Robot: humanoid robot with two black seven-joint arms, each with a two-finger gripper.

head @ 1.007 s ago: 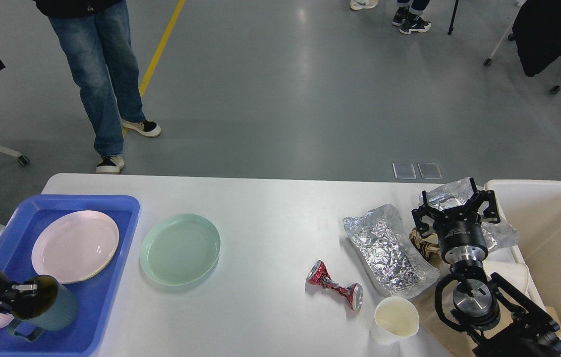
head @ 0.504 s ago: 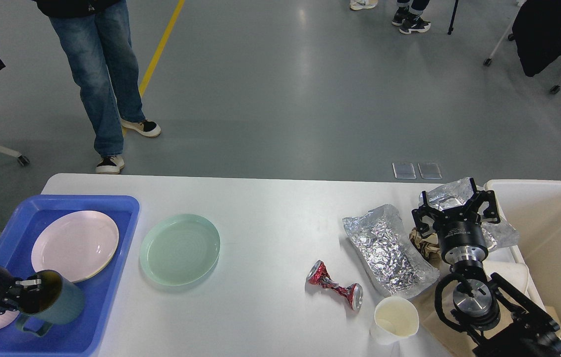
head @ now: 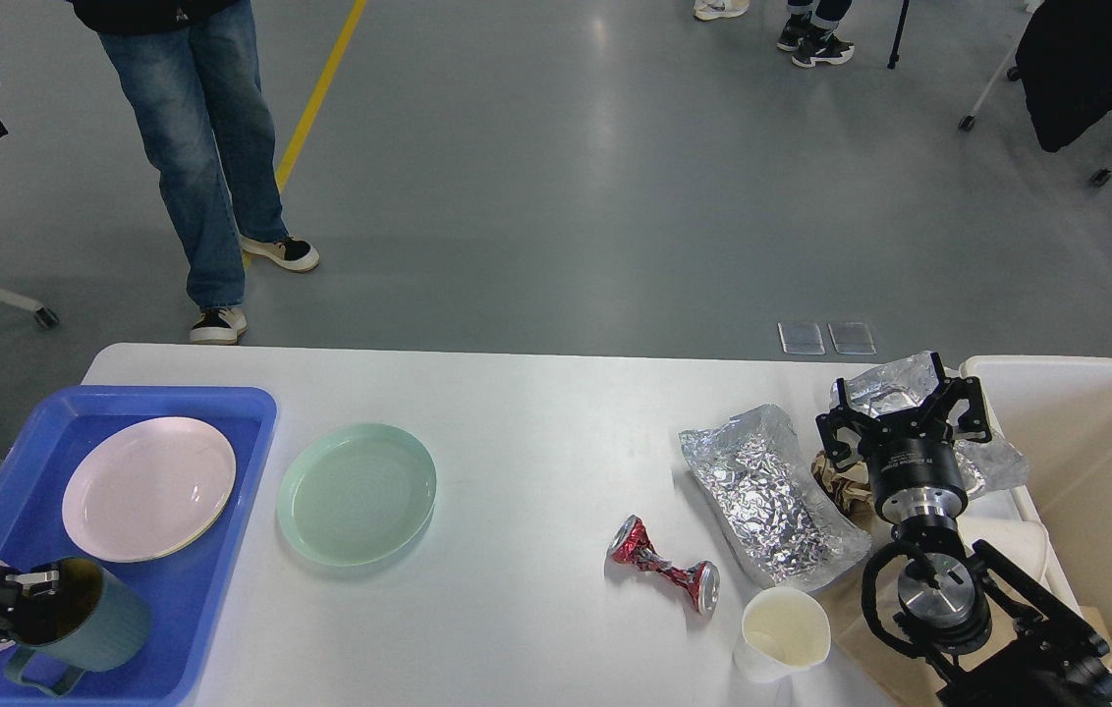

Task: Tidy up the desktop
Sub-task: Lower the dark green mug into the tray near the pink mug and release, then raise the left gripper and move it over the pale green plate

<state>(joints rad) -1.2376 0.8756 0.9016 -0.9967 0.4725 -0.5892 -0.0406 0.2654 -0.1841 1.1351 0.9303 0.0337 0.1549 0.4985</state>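
Hovering over desktop (head: 536,432) right edge: right end effector (head: 905,412).

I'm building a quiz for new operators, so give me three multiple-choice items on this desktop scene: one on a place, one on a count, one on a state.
1. Where is the pink plate?
A. in the blue tray
B. in the cream bin
C. on the floor

2. How many plates are in view?
A. one
B. two
C. four

3. What state is the red can in?
A. upright, intact
B. crushed, lying down
C. inside the paper cup

Answers: 1 A, the tray's rim surrounds it. 2 B, pink plate plus green plate on the desktop. 3 B, its middle is pinched and it lies on the desktop.
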